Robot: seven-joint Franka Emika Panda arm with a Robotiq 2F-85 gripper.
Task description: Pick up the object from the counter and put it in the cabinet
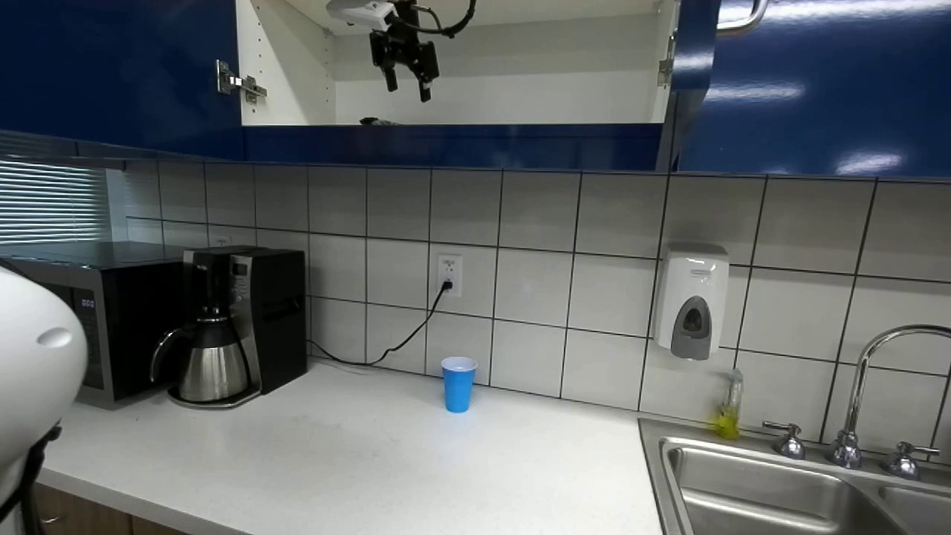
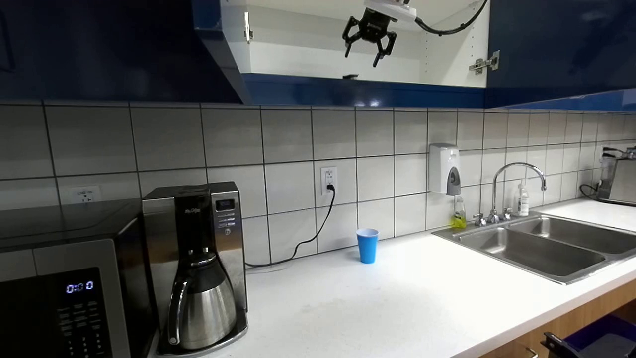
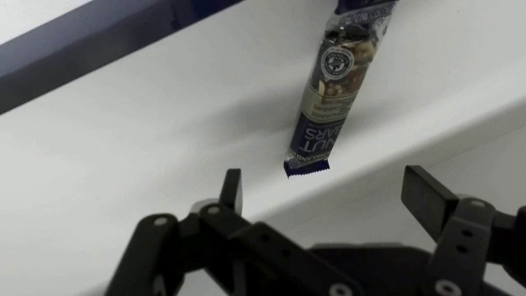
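Both exterior views stand back facing the tiled wall [image 1: 535, 286], slanting opposite ways (the microwave [image 2: 74, 278] looms close in an exterior view), and share the open cabinet [image 1: 513, 96], counter [image 1: 356, 461], blue cup [image 1: 458, 388] and sink [image 1: 758, 475], while the wrist view looks down, close up, past the gripper [image 3: 322, 174] onto the cabinet's floor.

Beneath the cabinet [image 1: 453, 145], you see shaded wall tiles [image 1: 539, 208] above a brightly lit worktop [image 1: 520, 472]; beside it, white glare streaks the glossy blue door [image 1: 825, 115]. Inside it, your wrist view records soft shadows flanking the nut bar [image 3: 332, 96].
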